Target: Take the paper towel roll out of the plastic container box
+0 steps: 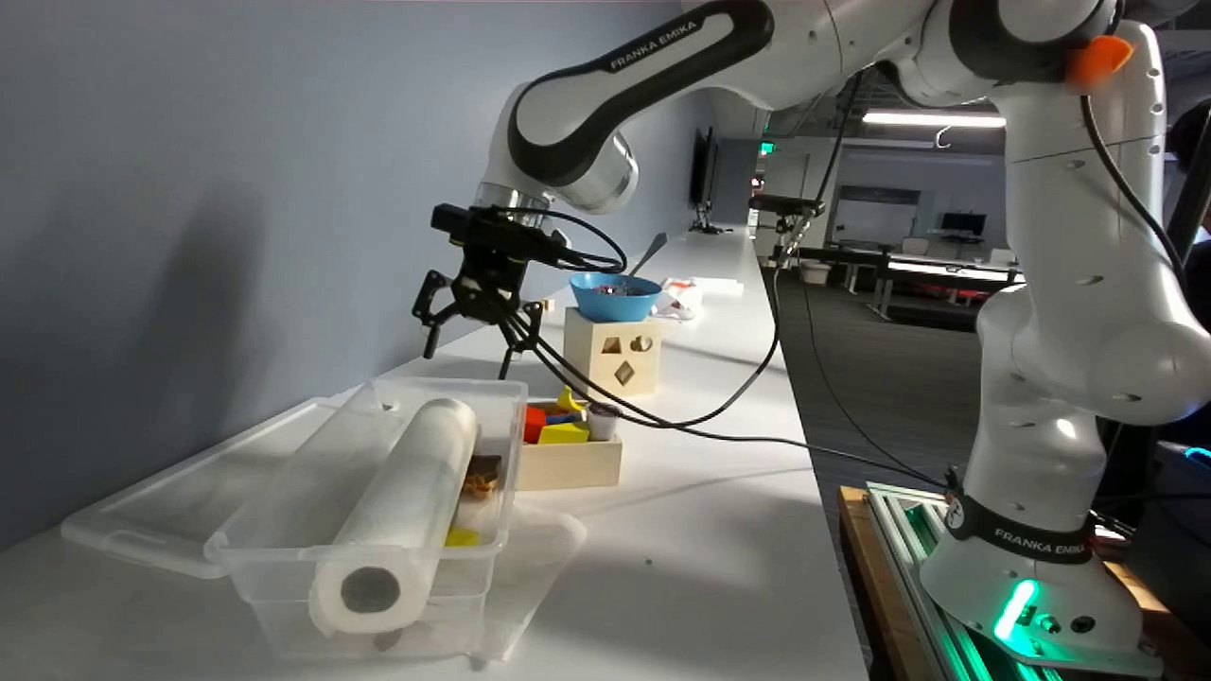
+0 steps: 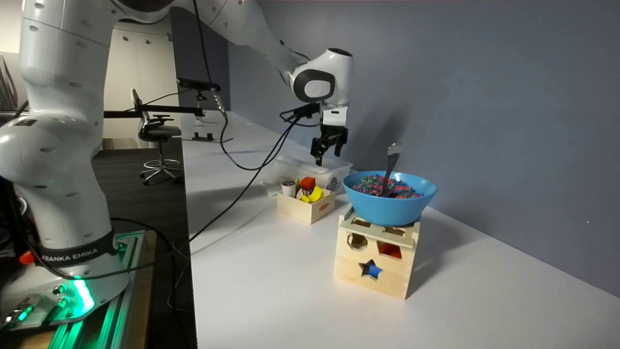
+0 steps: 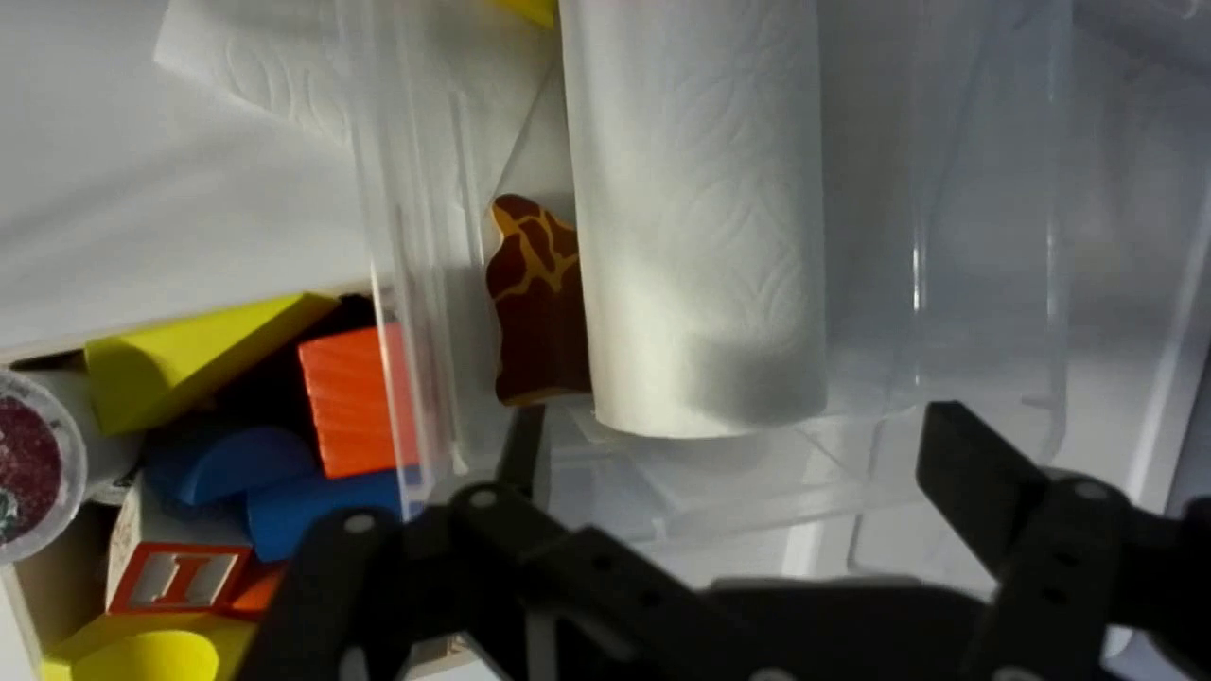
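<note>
Can see the white tabletop (image 1: 681,586) bearing the clear plastic container box (image 1: 270,591) and, lengthwise inside it, the paper towel roll (image 1: 412,501). Can make out the claw (image 1: 467,357) aloft, spread wide, gripping nothing; beside the roll, a brown block (image 3: 541,303).

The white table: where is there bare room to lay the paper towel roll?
Bare table lies between the loose paper sheet beside the plastic container box and the robot-side edge, also between the wooden shape box and that edge. Crowded: toward the wall, where a clear lid lies, and around the block tray.
</note>
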Controlling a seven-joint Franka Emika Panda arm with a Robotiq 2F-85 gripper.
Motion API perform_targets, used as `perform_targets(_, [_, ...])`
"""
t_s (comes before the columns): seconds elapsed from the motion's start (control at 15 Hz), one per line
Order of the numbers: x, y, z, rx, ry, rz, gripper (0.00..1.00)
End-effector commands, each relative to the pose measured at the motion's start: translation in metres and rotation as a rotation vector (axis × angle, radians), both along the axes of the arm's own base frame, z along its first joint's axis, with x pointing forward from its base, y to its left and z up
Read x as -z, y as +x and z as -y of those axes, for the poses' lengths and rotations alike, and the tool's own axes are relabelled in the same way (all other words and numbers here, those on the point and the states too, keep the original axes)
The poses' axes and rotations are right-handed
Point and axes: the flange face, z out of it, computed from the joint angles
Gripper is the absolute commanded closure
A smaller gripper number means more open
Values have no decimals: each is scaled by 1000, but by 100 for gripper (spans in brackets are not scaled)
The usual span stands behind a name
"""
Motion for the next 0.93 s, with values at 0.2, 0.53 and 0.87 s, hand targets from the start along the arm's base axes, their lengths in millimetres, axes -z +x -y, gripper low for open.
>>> perform_targets(0.2, [1, 10, 3, -48, 24, -49, 0])
perform_targets(0.53, [13, 24, 8, -96, 46, -91, 0])
perform_targets(0.87, [27, 46, 1, -95, 55, -73, 0])
